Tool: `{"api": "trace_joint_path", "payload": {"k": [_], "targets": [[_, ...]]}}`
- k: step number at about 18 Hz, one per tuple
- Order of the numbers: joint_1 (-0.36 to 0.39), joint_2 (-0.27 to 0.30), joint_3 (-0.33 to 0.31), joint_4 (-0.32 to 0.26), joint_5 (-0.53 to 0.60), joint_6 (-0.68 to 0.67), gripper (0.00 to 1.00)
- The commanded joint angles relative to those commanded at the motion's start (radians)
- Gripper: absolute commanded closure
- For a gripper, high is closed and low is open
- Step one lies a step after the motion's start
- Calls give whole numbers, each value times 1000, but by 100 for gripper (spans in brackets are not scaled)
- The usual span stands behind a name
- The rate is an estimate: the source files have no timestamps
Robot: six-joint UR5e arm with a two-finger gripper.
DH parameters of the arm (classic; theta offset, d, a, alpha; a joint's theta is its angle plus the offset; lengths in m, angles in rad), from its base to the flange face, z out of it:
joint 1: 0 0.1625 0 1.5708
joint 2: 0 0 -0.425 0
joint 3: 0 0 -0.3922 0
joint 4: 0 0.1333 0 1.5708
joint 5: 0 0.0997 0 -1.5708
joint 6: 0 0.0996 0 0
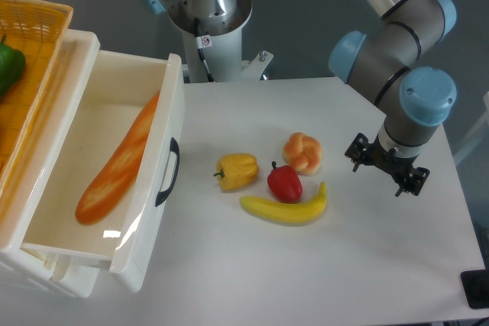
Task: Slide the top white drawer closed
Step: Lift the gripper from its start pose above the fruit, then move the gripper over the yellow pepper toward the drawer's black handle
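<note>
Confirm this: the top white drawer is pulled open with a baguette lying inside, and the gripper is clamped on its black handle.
Not quite. In the camera view the top white drawer is open with the baguette inside, but the gripper hangs over the table, far from the black handle.

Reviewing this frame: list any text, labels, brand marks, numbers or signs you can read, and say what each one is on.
No text can be read.
Small round red-and-white sticker on the robot base column: looks like a prohibition or warning sign, too small to make out.
Top white drawer, its black handle, the fruit and the gripper: no markings visible.
</note>
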Motion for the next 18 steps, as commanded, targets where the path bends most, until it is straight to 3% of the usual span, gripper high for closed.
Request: {"api": "trace_joint_path", "payload": {"k": [6,8,14,18], "targets": [[-12,8,-5,-2,0,-12,0],[-23,27,-43,0,8,-12,0],[-92,109,-127,-6,172,-15,0],[-94,155,-185,-8,158,-158,0]]}}
